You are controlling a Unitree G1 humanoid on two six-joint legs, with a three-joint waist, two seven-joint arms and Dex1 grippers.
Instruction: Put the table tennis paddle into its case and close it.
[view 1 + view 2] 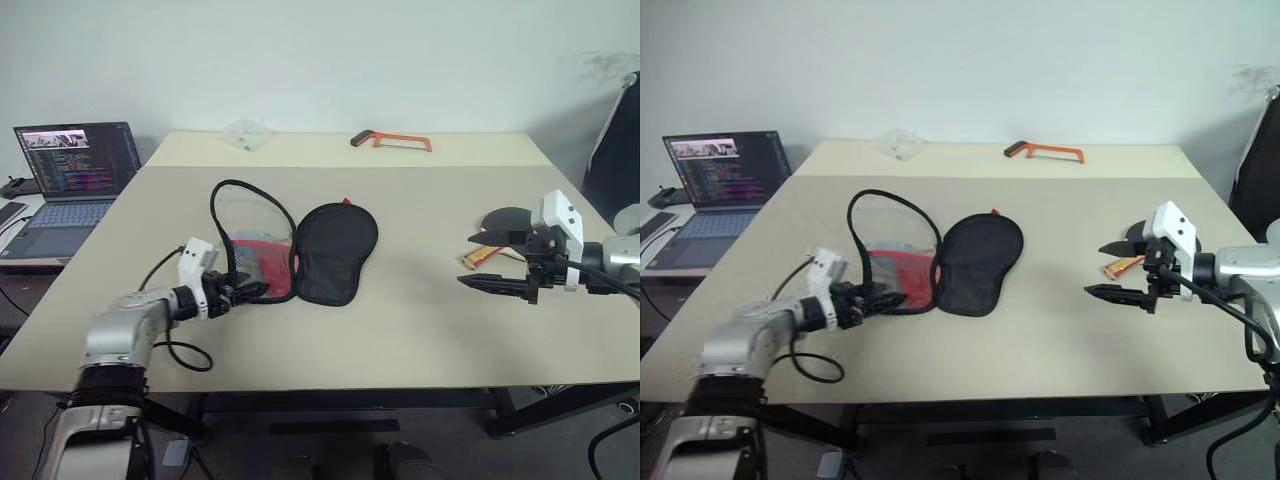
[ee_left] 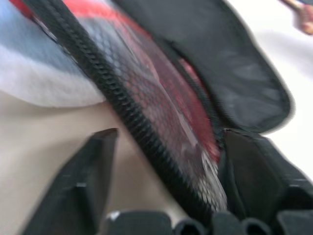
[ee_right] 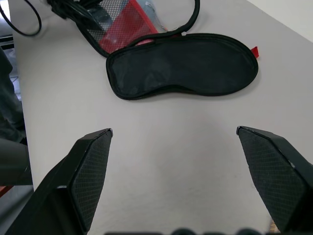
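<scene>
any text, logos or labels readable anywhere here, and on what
None can be quoted.
Laptop screen: coloured lines of text, too small to read.
The case: no print legible on its red part or the black open flap.
Orange tool at the table's far edge: no marking readable.
Paddle: no lettering visible.

From the head we look forward and down over the table (image 1: pixel 420 330), case (image 1: pixel 335 250) mid-frame. Our left wrist camera sits right against the case's zip edge (image 2: pixel 142 132). Our right wrist camera faces the case (image 3: pixel 181 63) from well apart; all views share it.
</scene>
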